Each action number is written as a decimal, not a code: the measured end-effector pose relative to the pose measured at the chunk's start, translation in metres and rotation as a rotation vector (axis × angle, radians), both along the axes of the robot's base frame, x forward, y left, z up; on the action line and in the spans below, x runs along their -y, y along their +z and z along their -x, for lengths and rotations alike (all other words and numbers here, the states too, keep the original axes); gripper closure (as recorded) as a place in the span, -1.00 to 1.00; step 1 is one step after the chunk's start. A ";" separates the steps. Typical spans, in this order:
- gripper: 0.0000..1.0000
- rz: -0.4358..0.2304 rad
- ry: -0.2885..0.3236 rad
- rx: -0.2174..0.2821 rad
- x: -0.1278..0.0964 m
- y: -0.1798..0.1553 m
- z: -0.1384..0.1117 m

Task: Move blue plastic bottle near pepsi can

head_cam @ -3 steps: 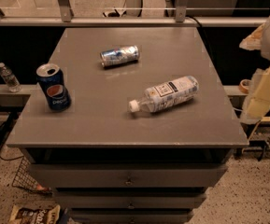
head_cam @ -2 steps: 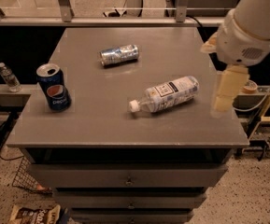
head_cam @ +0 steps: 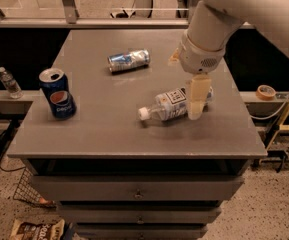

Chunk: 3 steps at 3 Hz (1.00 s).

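The blue plastic bottle [head_cam: 170, 104] lies on its side right of the middle of the grey table [head_cam: 114, 134], its white cap pointing left. The pepsi can [head_cam: 58, 94] stands upright near the table's left edge, well apart from the bottle. My gripper [head_cam: 185, 86] hangs from the white arm coming in from the upper right. It is open, over the bottle's base end. One cream finger [head_cam: 196, 99] covers that end of the bottle, and the other finger shows behind the wrist.
A silver-and-light-blue dented can [head_cam: 129, 60] lies on its side at the table's back middle. A small clear water bottle [head_cam: 9, 82] stands on the ledge to the left. A tape roll [head_cam: 266, 91] lies on the right ledge. Drawers sit below the tabletop.
My arm has swung in from the right edge and come down over the table, so the gripper now sits at the bottle's base end. The bottle and both cans have not moved.
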<state>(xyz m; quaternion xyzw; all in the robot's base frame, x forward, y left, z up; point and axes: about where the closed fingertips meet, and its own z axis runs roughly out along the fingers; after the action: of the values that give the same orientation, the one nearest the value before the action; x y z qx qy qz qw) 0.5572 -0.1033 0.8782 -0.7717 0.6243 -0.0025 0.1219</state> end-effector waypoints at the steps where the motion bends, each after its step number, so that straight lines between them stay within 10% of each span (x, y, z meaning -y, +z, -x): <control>1: -0.66 0.020 0.028 -0.012 -0.009 -0.023 -0.015; 3: 0.27 0.034 0.033 -0.014 -0.012 -0.033 -0.027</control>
<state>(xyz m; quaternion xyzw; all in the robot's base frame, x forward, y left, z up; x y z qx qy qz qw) 0.5842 -0.0909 0.8456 -0.7838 0.6121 -0.0054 0.1044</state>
